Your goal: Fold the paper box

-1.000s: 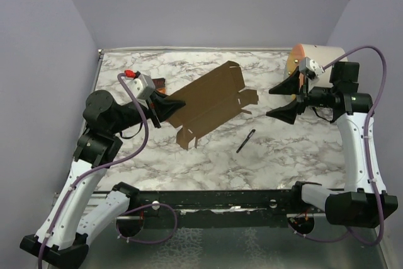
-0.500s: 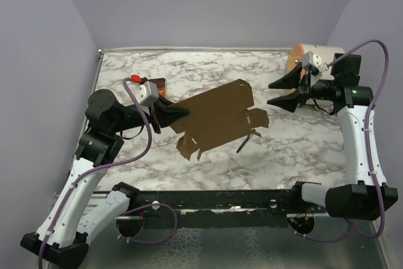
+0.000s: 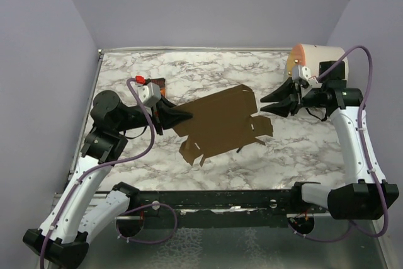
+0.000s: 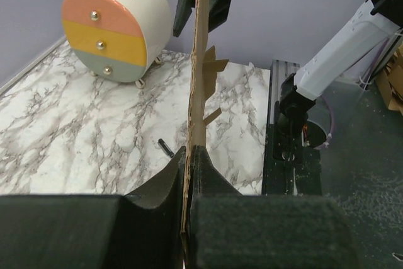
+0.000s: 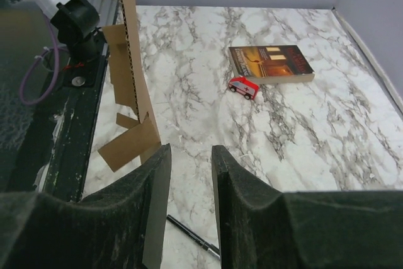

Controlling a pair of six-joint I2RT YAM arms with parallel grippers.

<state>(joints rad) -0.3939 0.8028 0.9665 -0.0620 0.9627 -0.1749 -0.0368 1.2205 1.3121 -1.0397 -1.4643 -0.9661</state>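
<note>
Nearest you, the black pen (image 3: 241, 150) is now half covered: the paper box (image 3: 220, 121), an unfolded flat die-cut sheet of plain brown corrugated cardboard, has swung right across the marble surface (image 3: 296, 149) and hangs over it near the middle. Your left gripper (image 3: 181, 116) has carried it there. Its fingers are pressed together on the sheet's left edge, and the left wrist view shows the board clamped between them edge-on, its tabs sticking out.

Your right gripper (image 3: 266, 105) has come in from the side to meet the sheet's right end and has narrowed from a wide spread to a modest gap. In its own camera the two fingers stand apart with bare marble between them, and the cardboard runs just beside the outer face of one finger. The left wrist view makes the far edge look straddled, so I cannot tell whether the sheet is truly between them. I judge this to be a handover, or a second hold being set up. No panel is creased yet, so the folding itself is hardly begun. Check that the edge sits inside the gap before you close.

Further back lie a dark book (image 5: 271, 62) with an orange cover picture and a small red toy car (image 5: 243, 86) just beside it. The cream cylindrical drawer chest (image 4: 116, 26) has pink, yellow and green fronts.

No brand or label shows on the cardboard, and the book's lettering is too small to read.
</note>
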